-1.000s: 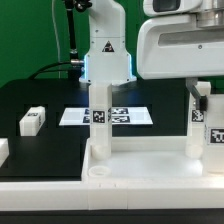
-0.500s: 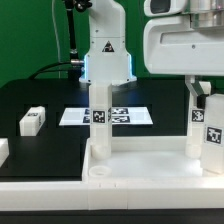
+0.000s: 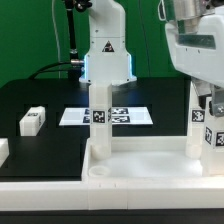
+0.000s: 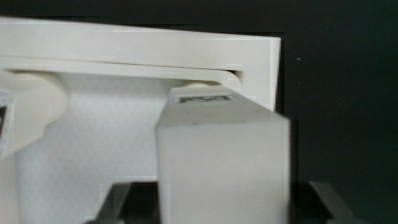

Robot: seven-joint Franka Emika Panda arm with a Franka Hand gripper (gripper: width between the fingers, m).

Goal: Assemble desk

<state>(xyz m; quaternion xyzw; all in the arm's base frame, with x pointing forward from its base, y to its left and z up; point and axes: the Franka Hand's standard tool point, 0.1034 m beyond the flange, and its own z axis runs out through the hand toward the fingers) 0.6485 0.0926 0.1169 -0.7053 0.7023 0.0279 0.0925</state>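
1. At the exterior view's left, on the black bench (image 3: 55, 150), a loose leg (image 3: 33, 120) lies on its side, well apart from the rest. Another white piece (image 3: 3, 150) is cut off by the frame edge.
2. In the middle, the marker board (image 3: 128, 116) lies flat behind the desk slab (image 3: 150, 160), which runs along the near side of the bench. An upright leg (image 3: 99, 115) stands at the slab's left-hand corner.
3. At the right, a rear leg (image 3: 196, 118) stands upright at the slab's far end. Just beside it and nearer the camera, the held leg (image 3: 214, 136) stands on the slab under the white arm (image 3: 195, 45). In the wrist view, dark fingers (image 4: 128, 205) press on both sides of this leg — clamped on it, by my judgement.
4. Risk: the held leg is very close to the rear leg and the raised rim. A small sideways drift or tilt could knock the standing leg, or push the held leg askew. Whether its lower end sits fully in a socket is hidden.
5. Room: the bench is open toward the left and behind the slab — the right end is crowded, and the frame edge hides what lies beyond.
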